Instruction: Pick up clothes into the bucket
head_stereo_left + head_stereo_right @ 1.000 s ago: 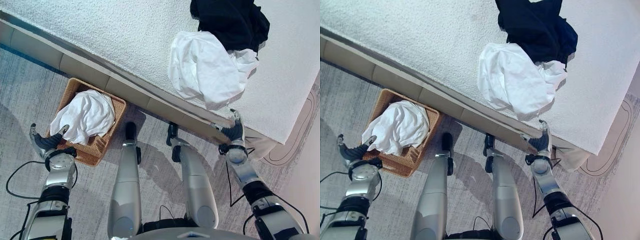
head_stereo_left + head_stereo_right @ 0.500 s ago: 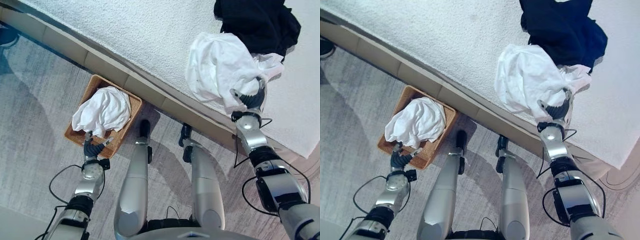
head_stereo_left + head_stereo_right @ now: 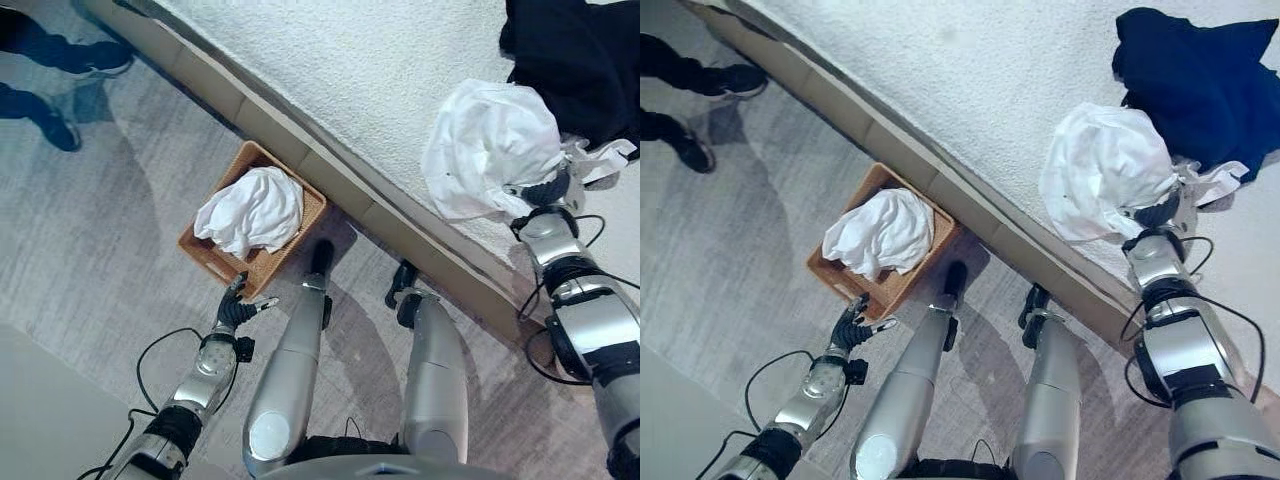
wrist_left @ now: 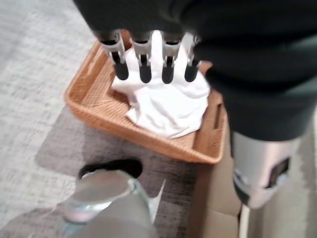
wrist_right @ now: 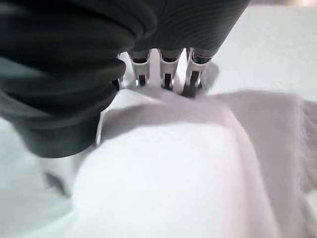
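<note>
A brown wicker basket (image 3: 199, 251) stands on the carpet against the bed base, with a crumpled white garment (image 3: 252, 209) lying in it. My left hand (image 3: 238, 308) hovers open just short of the basket's near corner; the left wrist view shows its straight fingers (image 4: 145, 63) spread above the basket (image 4: 99, 124) and that cloth (image 4: 168, 106). On the bed lies a second white garment (image 3: 490, 148) with a dark one (image 3: 585, 60) behind it. My right hand (image 3: 545, 190) is pressed into the near edge of the white garment (image 5: 173, 163).
The white textured bed (image 3: 340, 60) runs diagonally across the view, with its tan base boards (image 3: 330, 175) beside the basket. A person's dark shoes (image 3: 95, 62) stand on the grey carpet at the far left.
The camera has swung, shifting the whole scene. My right hand moved down from the bed edge onto the white garment. My left hand drew back from the basket's side to its near corner.
</note>
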Motion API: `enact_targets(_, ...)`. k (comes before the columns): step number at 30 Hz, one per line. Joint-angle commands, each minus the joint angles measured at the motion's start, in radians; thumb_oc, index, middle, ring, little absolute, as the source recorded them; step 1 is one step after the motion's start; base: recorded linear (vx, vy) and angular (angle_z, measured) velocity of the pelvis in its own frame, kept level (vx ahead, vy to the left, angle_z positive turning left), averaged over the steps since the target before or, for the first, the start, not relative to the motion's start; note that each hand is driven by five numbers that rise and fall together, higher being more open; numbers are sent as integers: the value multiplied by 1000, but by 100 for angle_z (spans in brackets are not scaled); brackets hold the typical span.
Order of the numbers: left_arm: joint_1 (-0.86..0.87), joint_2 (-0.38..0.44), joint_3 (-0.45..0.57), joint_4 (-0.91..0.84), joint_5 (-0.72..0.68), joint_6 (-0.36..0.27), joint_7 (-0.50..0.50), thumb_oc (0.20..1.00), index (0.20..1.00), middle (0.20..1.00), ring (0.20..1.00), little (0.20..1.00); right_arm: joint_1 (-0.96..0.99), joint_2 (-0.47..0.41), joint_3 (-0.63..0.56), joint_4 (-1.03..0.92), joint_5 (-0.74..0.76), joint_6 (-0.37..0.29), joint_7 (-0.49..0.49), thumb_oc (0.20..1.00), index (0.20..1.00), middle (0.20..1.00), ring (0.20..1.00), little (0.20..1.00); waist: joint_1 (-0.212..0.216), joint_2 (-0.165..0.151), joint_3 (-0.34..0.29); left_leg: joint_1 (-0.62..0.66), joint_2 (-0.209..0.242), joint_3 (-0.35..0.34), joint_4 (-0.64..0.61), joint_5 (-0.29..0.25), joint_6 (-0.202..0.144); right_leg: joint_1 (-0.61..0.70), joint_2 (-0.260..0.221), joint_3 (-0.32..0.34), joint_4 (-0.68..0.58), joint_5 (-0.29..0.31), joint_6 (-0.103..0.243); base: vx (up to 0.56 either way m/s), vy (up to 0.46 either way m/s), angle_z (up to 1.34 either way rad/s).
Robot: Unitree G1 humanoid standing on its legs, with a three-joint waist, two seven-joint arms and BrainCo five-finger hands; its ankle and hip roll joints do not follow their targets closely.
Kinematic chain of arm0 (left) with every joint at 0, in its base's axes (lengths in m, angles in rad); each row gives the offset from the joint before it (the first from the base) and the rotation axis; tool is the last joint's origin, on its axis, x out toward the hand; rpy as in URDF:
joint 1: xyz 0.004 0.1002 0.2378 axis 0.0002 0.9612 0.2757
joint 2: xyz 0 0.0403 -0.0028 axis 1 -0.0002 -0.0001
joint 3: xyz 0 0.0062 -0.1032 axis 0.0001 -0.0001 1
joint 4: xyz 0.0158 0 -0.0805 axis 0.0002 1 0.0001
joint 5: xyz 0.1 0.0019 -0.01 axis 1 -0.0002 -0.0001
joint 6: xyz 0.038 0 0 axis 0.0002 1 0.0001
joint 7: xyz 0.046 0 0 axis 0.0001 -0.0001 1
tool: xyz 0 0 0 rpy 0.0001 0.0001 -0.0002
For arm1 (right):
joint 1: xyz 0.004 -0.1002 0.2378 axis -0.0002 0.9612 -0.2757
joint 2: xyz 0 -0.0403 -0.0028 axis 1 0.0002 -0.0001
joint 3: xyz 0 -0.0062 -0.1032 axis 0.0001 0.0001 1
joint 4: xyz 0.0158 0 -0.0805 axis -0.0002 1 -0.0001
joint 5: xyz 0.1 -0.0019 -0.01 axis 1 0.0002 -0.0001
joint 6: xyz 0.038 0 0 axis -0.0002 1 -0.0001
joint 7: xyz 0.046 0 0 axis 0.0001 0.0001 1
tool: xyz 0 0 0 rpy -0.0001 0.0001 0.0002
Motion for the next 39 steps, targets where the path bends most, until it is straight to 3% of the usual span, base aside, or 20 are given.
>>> enact_targets(1,58,-10,-16,-14,44,8,-4,1000,1000,1000,1000,1000,1,-9,25,-32,-25,-28,61,200,200,200,200,200,-3,92,-16,19,-2,-9,12,-34,7,114,0,47,-28,-38,54,-12,-50,7)
enact_targets(7,6,17,1,-19,59,-2,2,1000,1000,1000,1000,1000,13,-11,42,-284,-54,-77,7,200,200,200,200,200,-24,72,-16,90,27,-6,-65,-3,-5,167,23,42,-95,-18,59,-27,-14,-1)
enact_targets(8,-51,41,18,-31,78,-4,16,1000,1000,1000,1000,1000,7,-20,51,-377,-67,-95,-4,200,200,200,200,200,-34,59,-16,97,42,2,-101,39,-7,169,41,37,-143,30,54,-115,9,-10)
enact_targets(10,-73,53,28,-49,82,-6,27,1000,1000,1000,1000,1000,8,-21,54,-418,-70,-101,-3,200,200,200,200,200,-39,49,-16,112,50,8,-112,42,-8,178,50,39,-155,35,55,-58,-1,-18)
enact_targets(11,-145,94,54,-115,99,-10,56,1000,1000,1000,1000,1000,19,-28,64,-514,-67,-117,10,200,200,200,200,200,-52,25,-16,148,67,19,-136,47,-11,210,71,43,-195,51,60,-8,-18,-26)
enact_targets(13,-174,113,60,-149,101,-16,61,1000,1000,1000,1000,1000,33,-35,62,-567,-61,-124,23,200,200,200,200,200,-56,13,-16,167,73,22,-149,50,-13,227,80,44,-213,57,61,-7,-30,-27)
enact_targets(14,-244,143,68,-158,119,-15,71,1000,1000,1000,1000,1000,51,-45,58,-658,-56,-137,39,200,200,200,200,200,-71,-10,-16,204,85,31,-166,51,-17,258,94,46,-235,64,65,-2,-31,-30)
enact_targets(19,-369,195,66,-204,158,-10,79,1000,1000,1000,1000,1000,109,-73,29,-832,-55,-157,86,200,200,200,200,200,-101,-51,-16,305,109,49,-208,51,-24,355,120,51,-297,85,71,15,-18,-24)
enact_targets(24,-456,216,47,-280,182,-3,57,1000,1000,1000,1000,1000,142,-122,11,-980,-40,-171,156,200,200,200,200,200,-128,-89,-97,420,138,79,-285,54,-33,467,155,54,-409,125,86,69,-17,-22)
enact_targets(31,-567,244,-11,-358,219,21,9,1000,1000,1000,1000,1000,152,-165,22,-1075,36,-164,256,200,200,200,200,200,-148,-91,-173,522,148,106,-298,34,-37,563,165,75,-444,127,90,104,17,-21)
enact_targets(39,-711,218,-165,-366,210,40,-106,1000,1000,1000,1000,1000,153,-148,51,-1127,175,-152,355,200,200,200,200,200,-173,-74,-252,612,147,125,-320,12,-36,651,172,82,-482,121,90,68,17,-6)
